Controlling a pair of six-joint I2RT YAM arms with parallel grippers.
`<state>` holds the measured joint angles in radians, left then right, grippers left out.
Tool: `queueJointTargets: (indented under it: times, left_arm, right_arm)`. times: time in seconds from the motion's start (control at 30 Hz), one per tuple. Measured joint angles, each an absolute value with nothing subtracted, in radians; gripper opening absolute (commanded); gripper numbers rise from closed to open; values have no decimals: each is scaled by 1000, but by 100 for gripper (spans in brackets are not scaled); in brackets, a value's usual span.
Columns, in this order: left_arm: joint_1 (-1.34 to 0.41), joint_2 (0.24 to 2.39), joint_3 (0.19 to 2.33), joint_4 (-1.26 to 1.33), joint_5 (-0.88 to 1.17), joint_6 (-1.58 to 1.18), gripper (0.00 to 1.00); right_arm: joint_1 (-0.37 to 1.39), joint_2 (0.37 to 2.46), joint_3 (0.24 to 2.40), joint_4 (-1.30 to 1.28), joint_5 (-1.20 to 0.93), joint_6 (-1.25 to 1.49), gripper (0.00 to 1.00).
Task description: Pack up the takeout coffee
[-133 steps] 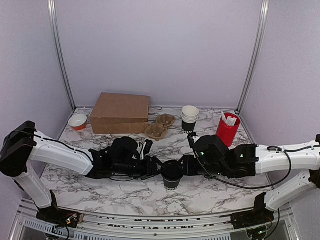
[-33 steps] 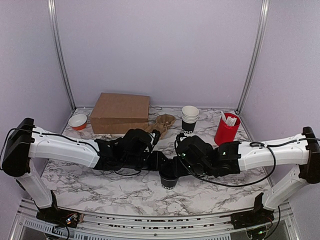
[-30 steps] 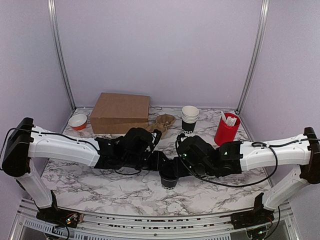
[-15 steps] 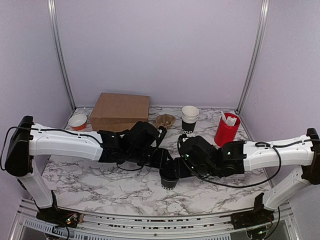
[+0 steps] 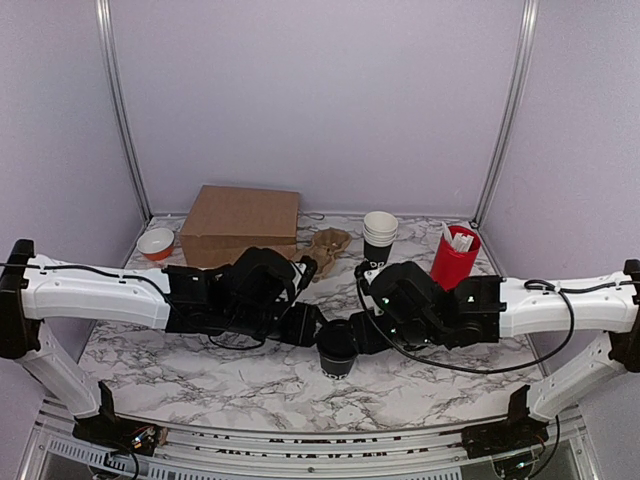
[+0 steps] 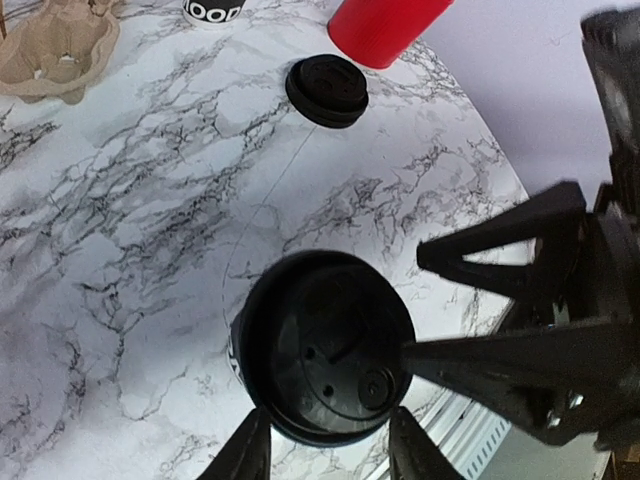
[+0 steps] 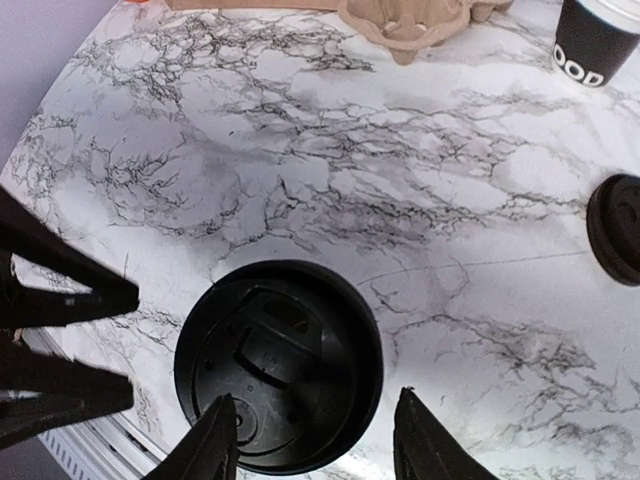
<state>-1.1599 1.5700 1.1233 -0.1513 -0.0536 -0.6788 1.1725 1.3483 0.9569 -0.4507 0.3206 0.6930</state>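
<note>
Top external shows the cup [image 5: 338,355], its lid [image 5: 338,336] on, standing mid-worktop [image 5: 200,372] between both arms. Left end effector [image 6: 327,445] straddles it narrowly, fingers [image 6: 245,455] right at the lid's edge (pressing or not, I cannot tell). Right end effector [image 7: 318,440] stands wider, one finger [image 7: 420,440] clear of the lid.

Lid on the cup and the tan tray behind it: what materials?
Lid: likely moulded plastic. It is black with a slight sheen, crisp raised ridges and small vent holes.
Tray: looks like pressed paper pulp. It is tan and matte, with soft rounded pockets.
</note>
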Motion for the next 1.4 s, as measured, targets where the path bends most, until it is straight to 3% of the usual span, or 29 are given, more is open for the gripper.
queueJointTargets:
  times: [0.23, 0.43, 0.83, 1.4]
  left_arm:
    - [-1273, 1543, 1040, -155, -59, -729, 41]
    - [-1316, 1543, 1016, -155, -96, -792, 43]
    - [-1299, 1567, 1015, -140, -130, -831, 43]
    - [-1196, 1581, 1005, -116, -84, -810, 43]
  right_arm:
    - [1026, 1284, 957, -376, 115, 500, 52]
    - [1001, 1313, 988, -344, 4, 369, 51]
    - [982, 1407, 1000, -328, -30, 238, 51]
    - [981, 1433, 1000, -329, -60, 243, 39]
